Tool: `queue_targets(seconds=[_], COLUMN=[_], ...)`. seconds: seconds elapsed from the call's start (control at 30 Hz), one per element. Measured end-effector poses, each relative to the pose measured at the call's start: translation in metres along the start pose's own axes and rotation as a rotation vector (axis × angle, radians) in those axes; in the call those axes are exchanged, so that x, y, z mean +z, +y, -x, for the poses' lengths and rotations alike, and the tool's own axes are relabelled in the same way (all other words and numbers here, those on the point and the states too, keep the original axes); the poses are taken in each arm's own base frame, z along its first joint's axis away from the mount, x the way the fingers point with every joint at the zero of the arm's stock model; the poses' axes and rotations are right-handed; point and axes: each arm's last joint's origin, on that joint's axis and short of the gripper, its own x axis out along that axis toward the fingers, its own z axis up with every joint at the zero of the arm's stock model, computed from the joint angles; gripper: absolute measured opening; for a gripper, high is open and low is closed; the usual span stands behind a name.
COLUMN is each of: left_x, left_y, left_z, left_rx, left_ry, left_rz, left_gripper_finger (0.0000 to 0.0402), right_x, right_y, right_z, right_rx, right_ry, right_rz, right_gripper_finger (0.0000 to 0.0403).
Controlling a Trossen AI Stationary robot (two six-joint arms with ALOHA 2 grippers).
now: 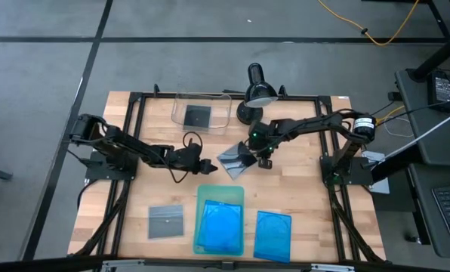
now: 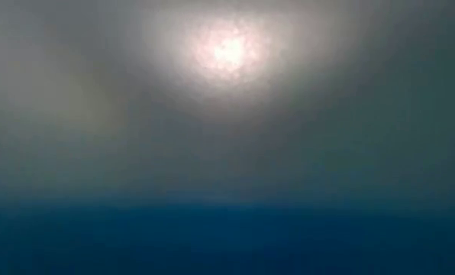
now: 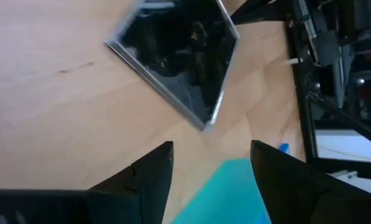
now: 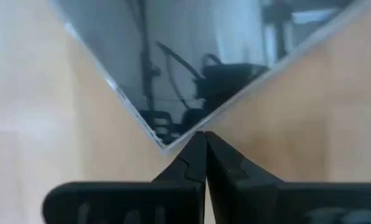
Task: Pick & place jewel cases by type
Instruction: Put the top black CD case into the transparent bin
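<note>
Between end effectors: grey case (image 1: 233, 160), edge close to right (image 1: 255, 157).

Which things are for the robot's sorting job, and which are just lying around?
For the job:
- grey case next to the right gripper
- loose grey case
- dark case in the clear bin
- blue case on the green tray
- second blue case

Just lying about:
- black lamp
- yellow cable
</note>
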Motion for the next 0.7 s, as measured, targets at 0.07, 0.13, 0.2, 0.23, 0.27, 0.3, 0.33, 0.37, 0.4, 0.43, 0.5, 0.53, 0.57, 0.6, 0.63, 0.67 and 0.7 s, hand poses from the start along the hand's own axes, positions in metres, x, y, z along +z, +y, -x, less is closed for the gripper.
queue_targets(seconds=[0.07,0.13,0.2,0.23,0.27,0.3,0.33,0.37,0.4,0.43,0.5,0.53,0.57,0.6,0.63,0.67,0.7], left_x=[0.000,-0.001,-0.001,-0.001,-0.001,-0.001,-0.001,-0.001,-0.002,-0.002,-0.002,-0.003,-0.003,-0.003,-0.003,-0.003,-0.003], left_y=[0.000,0.001,0.001,0.001,0.001,0.001,0.001,0.003,0.004,0.006,0.007,0.008,0.008,0.008,0.008,0.008,0.008], left_z=[-0.001,-0.001,-0.001,-0.001,-0.001,-0.001,-0.001,-0.001,-0.001,-0.001,-0.001,0.000,0.000,0.000,0.000,0.000,0.000], left_rx=[-0.001,0.002,0.001,0.004,0.004,0.004,0.009,0.021,0.037,0.052,0.070,0.075,0.078,0.077,0.076,0.076,0.077], left_ry=[0.009,0.015,0.020,0.023,0.023,0.023,0.024,0.027,0.030,0.034,0.041,0.048,0.053,0.055,0.055,0.055,0.055], left_rz=[0.005,0.005,0.005,0.004,0.000,-0.002,-0.003,-0.005,-0.007,-0.009,-0.012,-0.013,-0.014,-0.014,-0.014,-0.014,-0.014], left_gripper_finger=[0.0205,0.0205,0.0205,0.0205,0.0205,0.0205,0.0205,0.0205,0.0205,0.0205,0.0205,0.0205,0.0205,0.0205,0.0205,0.0205,0.0205], right_x=[0.002,0.006,0.009,0.011,0.012,0.013,0.015,0.017,0.019,0.021,0.022,0.023,0.023,0.024,0.026,0.028,0.032], right_y=[0.001,0.002,0.003,0.004,0.005,0.006,0.007,0.009,0.010,0.010,0.010,0.011,0.011,0.011,0.011,0.012,0.012], right_z=[0.000,0.000,0.000,0.000,-0.001,-0.001,-0.001,-0.001,-0.002,-0.003,-0.006,-0.006,-0.005,-0.003,-0.001,0.003,0.007], right_rx=[0.047,0.084,0.101,0.100,0.101,0.103,0.106,0.114,0.121,0.127,0.137,0.137,0.137,0.136,0.136,0.135,0.138], right_ry=[-0.029,-0.065,-0.096,-0.114,-0.128,-0.140,-0.155,-0.172,-0.191,-0.207,-0.213,-0.216,-0.220,-0.224,-0.224,-0.233,-0.244], right_rz=[0.007,0.019,0.030,0.038,0.045,0.052,0.060,0.068,0.073,0.070,0.057,0.043,0.042,0.041,0.042,0.048,0.058], right_gripper_finger=[0.0006,0.0006,0.0006,0.0006,0.0006,0.0006,0.0006,0.0006,0.0006,0.0006,0.0006,0.0006,0.0006,0.0006,0.0006,0.0006,0.0006])
